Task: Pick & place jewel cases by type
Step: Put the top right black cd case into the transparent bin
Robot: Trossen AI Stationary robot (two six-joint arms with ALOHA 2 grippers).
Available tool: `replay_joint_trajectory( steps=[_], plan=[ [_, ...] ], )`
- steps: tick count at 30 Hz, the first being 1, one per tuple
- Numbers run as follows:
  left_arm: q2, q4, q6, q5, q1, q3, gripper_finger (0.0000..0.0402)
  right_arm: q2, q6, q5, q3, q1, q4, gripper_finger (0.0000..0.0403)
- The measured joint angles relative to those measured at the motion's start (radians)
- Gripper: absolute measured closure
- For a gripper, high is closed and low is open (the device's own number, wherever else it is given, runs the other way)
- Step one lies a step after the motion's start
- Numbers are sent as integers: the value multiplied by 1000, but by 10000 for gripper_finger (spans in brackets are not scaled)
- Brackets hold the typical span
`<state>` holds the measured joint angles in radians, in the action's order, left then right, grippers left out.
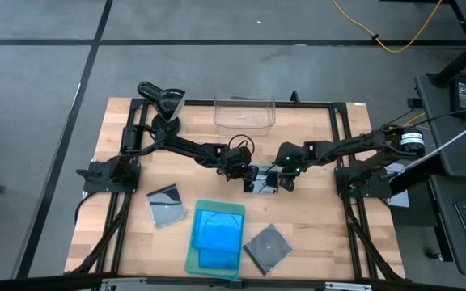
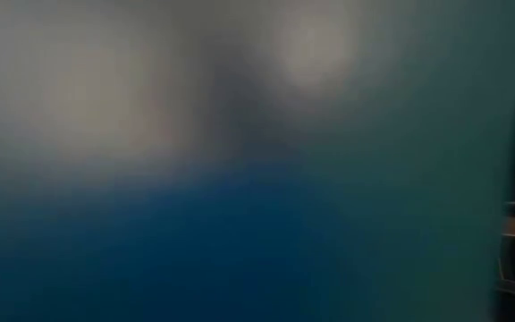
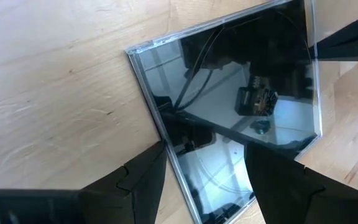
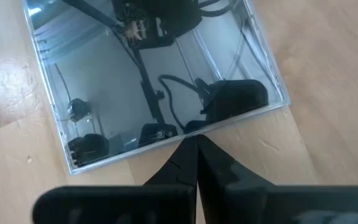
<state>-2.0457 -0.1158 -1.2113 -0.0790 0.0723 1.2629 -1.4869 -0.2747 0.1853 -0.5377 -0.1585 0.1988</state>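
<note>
Between the 2 grippers, at the middle of the table, 1 dark jewel case is lying flat on the wood, its glossy face mirroring the arms above it.

Left gripper: jaws standing spread, 1 finger sitting off the case's edge over bare wood, the other over the case's face; the case's edge is running between them. Whether they are touching the case cannot be told.

Right gripper: jaws pressed together, holding nothing, their tip sitting at the case's opposite edge, touching or just short of it.

Nearer the front edge, well apart from both sets of jaws:
- 1 pale green tray, lying flat.
- 2 blue jewel cases, resting on the tray, overlapping.
- 1 dark case at the left, lying on the wood just beside the tray on the left arm's side.
- 1 dark case at the right, lying tilted on the wood just beside the tray on the right arm's side.

Behind the jaws, at the far edge: 1 clear bin, standing upright.

Low view: mostly blurred grey, blue and green, with a clearer dark strip and bits of wood at the right edge.
</note>
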Motion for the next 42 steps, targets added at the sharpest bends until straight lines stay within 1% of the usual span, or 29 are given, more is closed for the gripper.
replay_joint_trajectory(
  steps=[12,17,27,30,39,42],
  plan=[
    [0,16,46,-2,2,0,194,-1,22,2,2,0,-10,399],
    [2,16,61,30,0,0,194,-1,25,3,3,0,-15,399],
    [7,16,74,33,2,0,194,-1,48,8,4,-5,-17,399],
    [11,22,96,67,6,0,194,-1,48,7,3,-5,-17,399],
    [76,38,143,122,16,2,194,-3,52,4,2,-5,-1,399],
    [109,119,162,166,22,10,194,-3,57,4,2,-5,1,399]
  ],
)
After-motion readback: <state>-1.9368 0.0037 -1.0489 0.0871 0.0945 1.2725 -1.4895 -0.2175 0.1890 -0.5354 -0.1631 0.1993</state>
